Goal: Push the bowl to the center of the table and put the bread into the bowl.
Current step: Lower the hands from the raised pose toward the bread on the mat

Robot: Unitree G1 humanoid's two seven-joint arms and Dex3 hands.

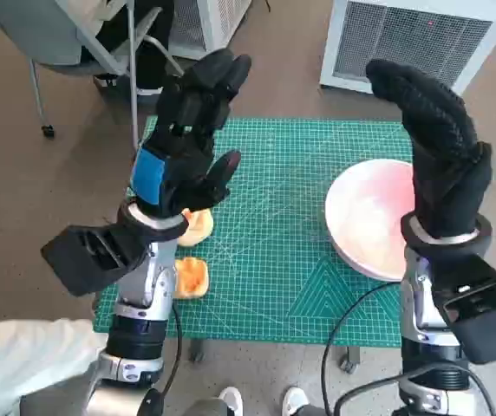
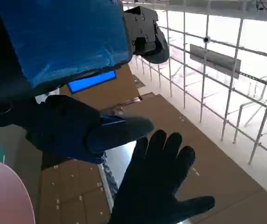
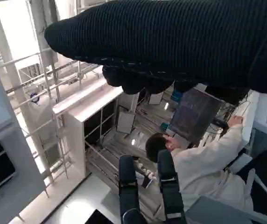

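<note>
Neither step of the task looks done yet. The pink bowl (image 1: 371, 218) sits at the right edge of the green cutting mat (image 1: 274, 217), partly hidden behind the right hand (image 1: 434, 143), so it has not reached the middle of the table. It is empty as far as its visible part shows.

The bread lies on the left side of the mat as 2 pieces: 1 bread piece (image 1: 199, 227) just beside the left wrist and a second bread piece (image 1: 190, 277) nearer the robot, close to the mat's near-left corner. Both are well apart from the bowl.

The left hand (image 1: 192, 130) is raised above the left half of the mat, fingers spread and holding nothing; it touches no bread. The right hand is also lifted, fingers extended and somewhat apart, empty, standing over the bowl's right part without visibly pressing on it. In the left wrist view the gloved hand appears with its fingers fanned wide.

My judgement: the work is at its start. The bowl must first be pushed left toward the mat's centre, and then the bread picked up and put in.
</note>
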